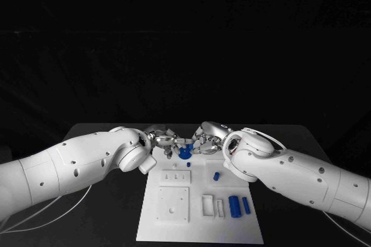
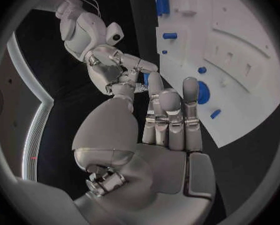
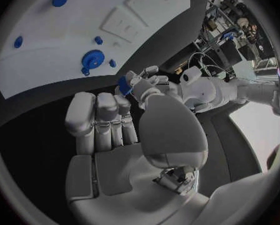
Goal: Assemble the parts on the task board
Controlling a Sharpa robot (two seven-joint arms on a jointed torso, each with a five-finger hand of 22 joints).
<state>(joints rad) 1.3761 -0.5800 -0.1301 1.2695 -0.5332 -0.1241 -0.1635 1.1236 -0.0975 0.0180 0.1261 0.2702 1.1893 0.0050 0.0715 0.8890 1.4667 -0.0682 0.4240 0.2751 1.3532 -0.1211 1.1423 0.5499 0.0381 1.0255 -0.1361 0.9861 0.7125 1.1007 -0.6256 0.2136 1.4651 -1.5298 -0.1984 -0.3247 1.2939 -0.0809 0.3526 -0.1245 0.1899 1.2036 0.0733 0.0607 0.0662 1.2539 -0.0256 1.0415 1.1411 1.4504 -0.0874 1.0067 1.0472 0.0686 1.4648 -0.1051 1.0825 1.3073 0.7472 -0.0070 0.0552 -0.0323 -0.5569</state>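
I have both hands at the far end of the task board (image 1: 199,225), the left hand (image 1: 160,140) and right hand (image 1: 207,140) meeting over a small blue part (image 1: 184,152); fingers of both seem to touch it, but I cannot tell which hand actually has it pinched. The blue gear (image 3: 92,60) sits on the board just beside them. These pieces look light, rigid, smooth plastic, likely slippery against metal fingertips, so I'd pinch the part by its sides rather than squeeze hard.

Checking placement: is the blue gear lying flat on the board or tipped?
Flat. The blue gear lies face-up on the task board, its toothed rim showing all round; neither hand touches it.
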